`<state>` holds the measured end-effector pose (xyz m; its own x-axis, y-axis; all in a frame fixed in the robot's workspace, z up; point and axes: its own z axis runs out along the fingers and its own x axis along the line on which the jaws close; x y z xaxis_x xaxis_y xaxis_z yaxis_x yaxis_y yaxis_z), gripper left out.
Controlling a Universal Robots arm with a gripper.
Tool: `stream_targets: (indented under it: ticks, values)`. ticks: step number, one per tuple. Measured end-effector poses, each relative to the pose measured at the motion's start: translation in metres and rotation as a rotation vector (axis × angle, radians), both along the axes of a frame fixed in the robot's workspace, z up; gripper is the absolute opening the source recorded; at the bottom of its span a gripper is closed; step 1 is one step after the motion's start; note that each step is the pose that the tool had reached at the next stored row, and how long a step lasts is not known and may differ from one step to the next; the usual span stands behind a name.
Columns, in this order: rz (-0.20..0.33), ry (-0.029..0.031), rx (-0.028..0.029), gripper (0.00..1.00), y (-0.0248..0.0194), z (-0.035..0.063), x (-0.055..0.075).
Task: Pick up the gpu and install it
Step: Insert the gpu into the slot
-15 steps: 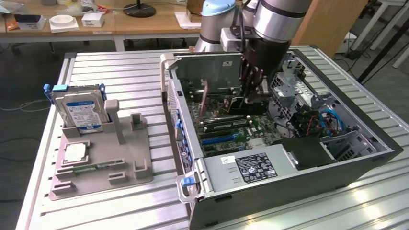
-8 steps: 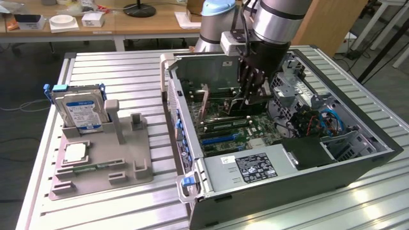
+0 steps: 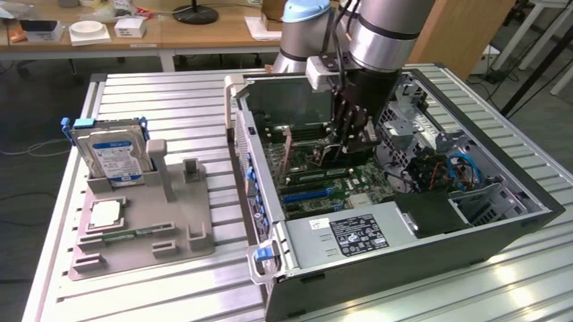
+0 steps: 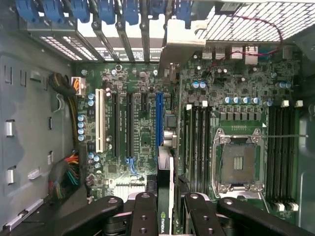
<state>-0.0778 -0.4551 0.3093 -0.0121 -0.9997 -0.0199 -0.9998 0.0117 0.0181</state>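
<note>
We see the gripper (image 4: 170, 211) inside the computer case (image 3: 501, 221), its fingers (image 4: 144, 216) squeezing the thin gpu (image 4: 163, 223), which stands on edge above the green board (image 4: 138, 132).

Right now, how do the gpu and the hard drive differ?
The gpu is clamped in the jaws inside the computer case; the hard drive stands in the grey holder outside. The gpu shows a thin edge; the hard drive a broad blue-labelled face.
</note>
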Motion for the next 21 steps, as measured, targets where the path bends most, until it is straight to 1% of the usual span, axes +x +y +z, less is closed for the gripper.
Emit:
stream_targets:
  ticks: [1,2,3,8,13,21]
  values:
    - [0.002,0.0000,-0.0023,0.26,0.0000,-0.0010,-0.001]
    - [0.005,0.0001,-0.0063,0.26,0.0000,-0.0014,-0.002]
    - [0.007,0.0001,-0.0076,0.26,0.0000,-0.0014,-0.002]
    - [0.025,-0.0013,-0.0100,0.26,0.0000,-0.0043,-0.003]
    - [0.043,-0.0026,-0.0099,0.26,0.0000,-0.0092,-0.007]
    - [0.044,-0.0110,-0.0117,0.26,0.0000,-0.0211,-0.018]
